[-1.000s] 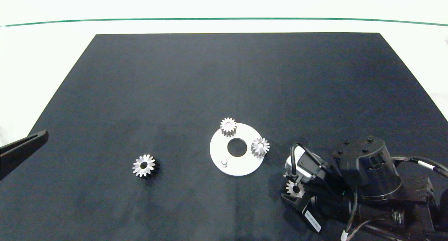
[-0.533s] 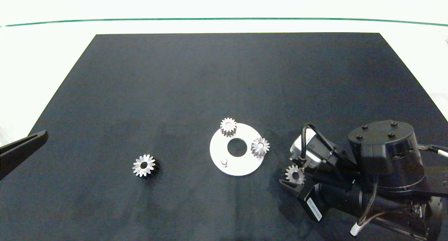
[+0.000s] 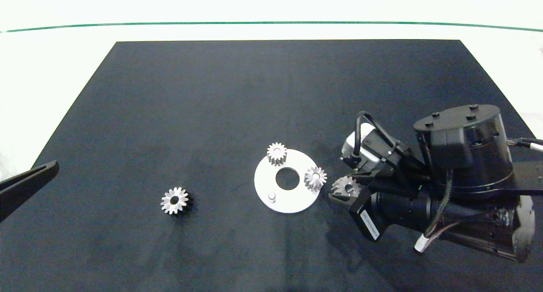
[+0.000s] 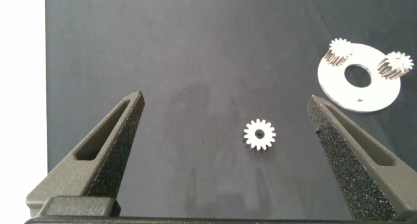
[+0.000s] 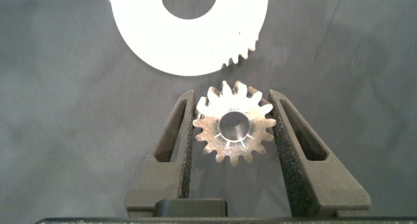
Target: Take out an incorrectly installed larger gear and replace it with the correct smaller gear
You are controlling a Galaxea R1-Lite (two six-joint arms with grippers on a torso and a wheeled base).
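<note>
There are four silver gears: one [image 3: 174, 200] lies alone on the black mat [image 3: 212, 105], two [image 3: 276, 153] [image 3: 315, 178] sit on the plate, and one [image 3: 345, 186] is in a tool. There is one round white plate [image 3: 292, 200], one small peg [image 3: 272, 197], and two tools [image 3: 339, 192] [image 4: 225, 129].

Black mat [image 3: 237, 96] covers most of the white table [image 3: 51, 71], its far edge at 12 o'clock, sides flaring out toward 4 and 8 o'clock. Mat surface matte, slightly mottled, faint lighter patches near centre. White table shows bare at 9 to 10 o'clock and 2 to 3 o'clock, bright, washed out. Thin green line [image 3: 271, 23] runs across at 12 o'clock, bowing slightly down at both ends. Beyond it plain white surface. Light even, from above, soft shadows only. No walls, floor or windows visible.
</note>
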